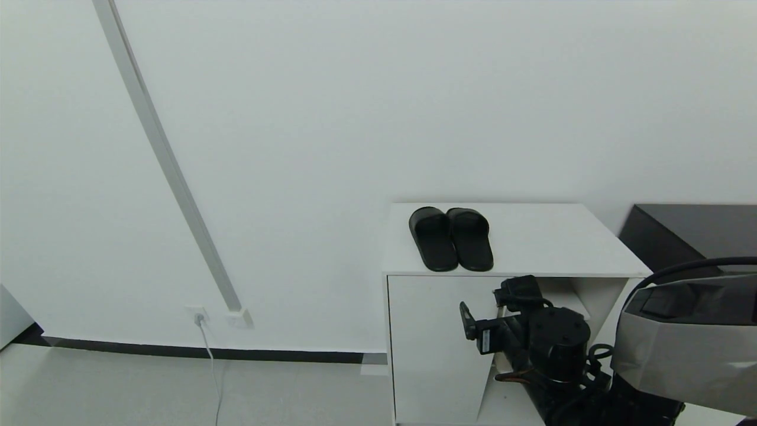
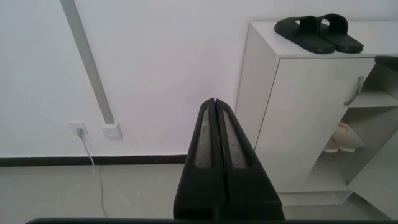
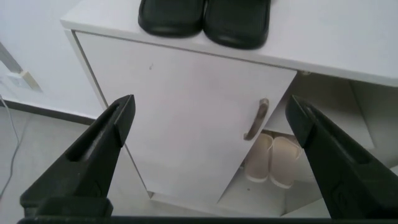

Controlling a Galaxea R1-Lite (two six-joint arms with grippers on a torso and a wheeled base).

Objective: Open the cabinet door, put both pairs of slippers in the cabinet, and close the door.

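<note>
1. My left gripper (image 2: pixel 214 134) is nearest, its fingers pressed flat together with nothing between them. It hangs above the floor, well to the left of the cabinet (image 1: pixel 550 239).
2. My right gripper (image 3: pixel 211 102) is spread wide and empty. It faces the door (image 3: pixel 186 124), one finger to either side of it, touching nothing.
3. The door covers the cabinet's left half, with its handle (image 3: pixel 256 119) at its right edge. I cannot tell whether it sits flush or slightly ajar.
4. To the right of the handle the cabinet stands open, showing shelves. A pale pair of slippers (image 3: pixel 273 160) sits side by side on a low shelf inside.
5. The black pair of slippers (image 1: pixel 450 238) lies on the cabinet's top, towards its left side, the two touching.
6. Behind is a white wall with a socket (image 1: pixel 197 313) near the floor, a cable hanging from it.
</note>
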